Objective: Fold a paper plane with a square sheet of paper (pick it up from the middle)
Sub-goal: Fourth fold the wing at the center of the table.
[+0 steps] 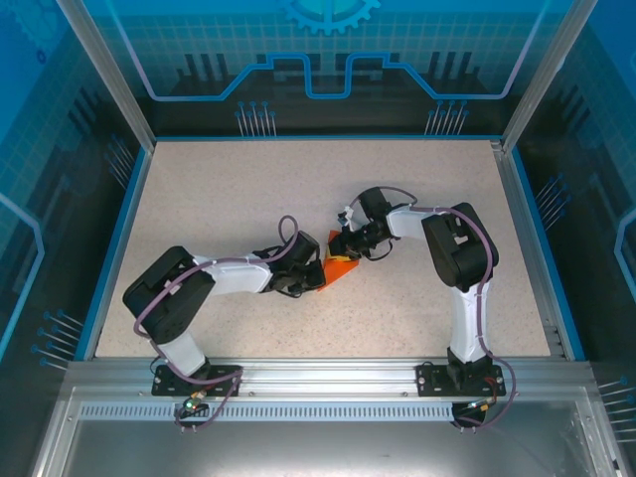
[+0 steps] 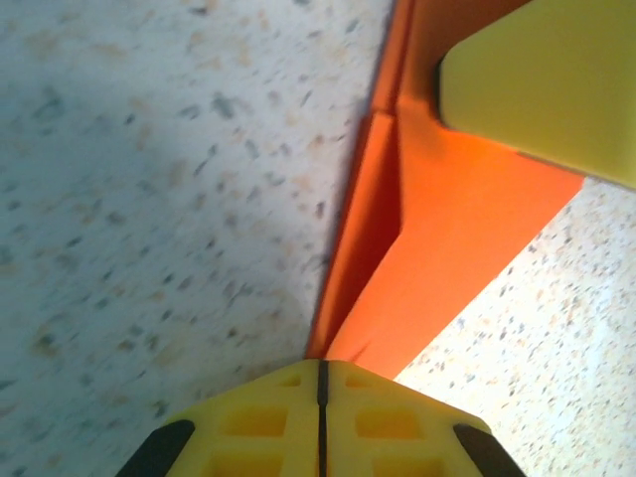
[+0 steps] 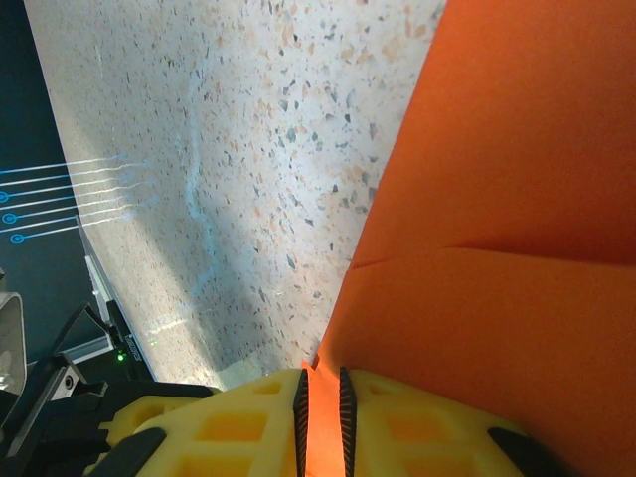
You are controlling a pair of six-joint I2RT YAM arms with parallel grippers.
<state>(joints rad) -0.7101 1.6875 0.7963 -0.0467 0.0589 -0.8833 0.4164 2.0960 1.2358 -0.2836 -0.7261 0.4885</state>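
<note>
Mid-fold: my left pincer [image 2: 320, 370] is shut at the edge of, and my right pincer [image 3: 320, 376] rests part open on, the creased bright orange paper sheet [image 2: 452, 234] — next, I'd flatten it.

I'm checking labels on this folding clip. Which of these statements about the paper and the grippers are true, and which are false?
1. The orange paper lies as a flat, unfolded square. False: it is folded, with layers and creases showing.
2. The left gripper is shut on the paper. True.
3. The right gripper hangs open, away from the paper. False: it is part open but resting on the paper.
4. Both arms meet near the middle of the table. True.
</note>
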